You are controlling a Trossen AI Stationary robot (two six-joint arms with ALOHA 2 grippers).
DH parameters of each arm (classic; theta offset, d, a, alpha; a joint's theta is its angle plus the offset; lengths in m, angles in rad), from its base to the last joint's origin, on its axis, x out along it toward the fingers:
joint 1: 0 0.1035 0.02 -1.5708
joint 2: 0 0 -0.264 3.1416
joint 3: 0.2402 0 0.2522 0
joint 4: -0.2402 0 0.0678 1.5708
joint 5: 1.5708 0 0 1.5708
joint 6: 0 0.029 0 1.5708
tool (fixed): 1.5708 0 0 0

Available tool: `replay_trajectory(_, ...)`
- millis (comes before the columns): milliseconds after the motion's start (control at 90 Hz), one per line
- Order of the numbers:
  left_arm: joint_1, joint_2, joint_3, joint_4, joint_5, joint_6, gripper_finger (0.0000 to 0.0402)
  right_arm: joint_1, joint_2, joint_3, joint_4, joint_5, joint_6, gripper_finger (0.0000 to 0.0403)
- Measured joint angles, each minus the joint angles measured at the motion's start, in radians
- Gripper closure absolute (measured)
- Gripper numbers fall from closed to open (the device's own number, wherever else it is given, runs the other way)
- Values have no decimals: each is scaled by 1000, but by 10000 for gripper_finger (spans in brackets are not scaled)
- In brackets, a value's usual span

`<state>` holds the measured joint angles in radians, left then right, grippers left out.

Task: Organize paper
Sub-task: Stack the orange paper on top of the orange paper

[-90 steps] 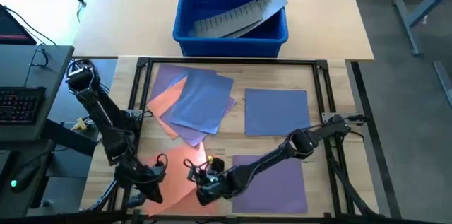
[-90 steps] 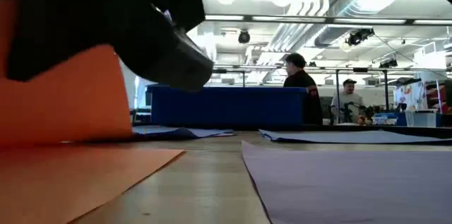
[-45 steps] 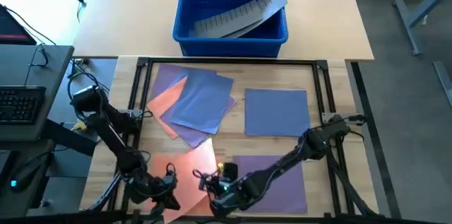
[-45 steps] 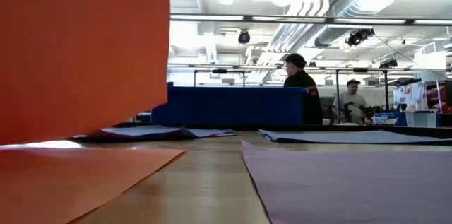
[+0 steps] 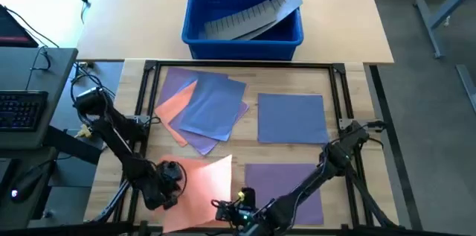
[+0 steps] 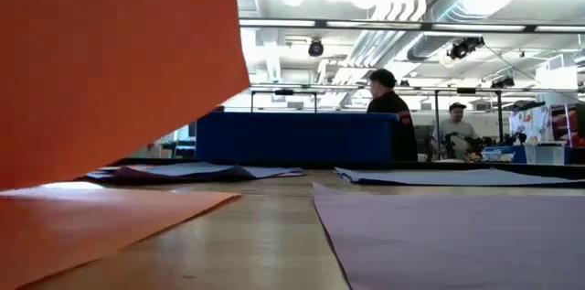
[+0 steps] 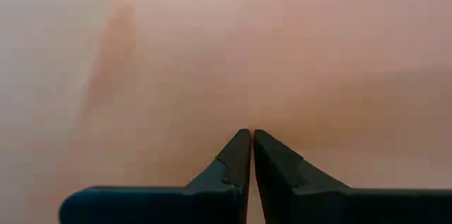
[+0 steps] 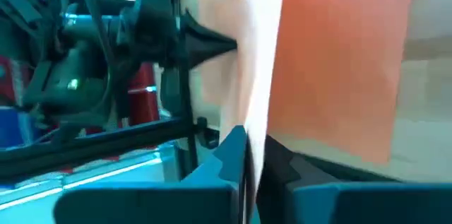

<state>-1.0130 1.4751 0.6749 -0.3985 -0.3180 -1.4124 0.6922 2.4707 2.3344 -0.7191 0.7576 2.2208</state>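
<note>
Pinched along one edge by the right gripper [image 5: 227, 208], an orange sheet [image 5: 202, 185] is held lifted just left of the purple sheet [image 5: 291, 185], presumably awaiting lowering onto a stack.

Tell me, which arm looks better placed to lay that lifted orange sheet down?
Easy to choose: only the right gripper pinches the orange sheet. Probably the right arm.

Orange paper [image 5: 202, 185] lifted at front edge (others flat: purple, blue)
</note>
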Motion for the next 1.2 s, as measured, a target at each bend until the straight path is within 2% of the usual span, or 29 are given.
replay_trajectory(133, -10, -95, 52, -149, 12, 0, 402, -14, 26, 0, 57, 65, 4, 403)
replay_trajectory(244, -34, -136, 92, -210, 79, -36, 402, -41, 35, 0, 52, 104, 6, 403)
replay_trajectory(344, -73, -137, 97, -252, 177, -157, 402, -80, 35, 0, 51, 175, 5, 403)
replay_trajectory(500, -157, -110, 97, -346, 264, -395, 402, -128, 34, 0, 97, 238, -53, 403)
replay_trajectory(611, -211, -91, 96, -290, 265, -475, 402, -123, 30, 0, 102, 266, -80, 403)
replay_trajectory(733, -251, -66, 98, -248, 237, -505, 402, -108, 29, 0, 103, 448, 11, 403)
replay_trajectory(789, -264, -54, 105, -255, 218, -516, 402, -105, 25, 0, 103, 483, 9, 403)
replay_trajectory(856, -270, -34, 128, -298, 208, -543, 402, -106, 25, 4, 103, 462, -29, 403)
replay_trajectory(978, -270, -5, 148, -335, 204, -566, 402, -106, 27, 6, 104, 320, -177, 403)
replay_trajectory(1067, -270, 23, 152, -344, 211, -565, 402, -97, 30, 6, 101, 256, -208, 403)
replay_trajectory(1200, -266, 46, 150, -364, 210, -572, 402, -84, 30, 6, 100, 220, -249, 403)
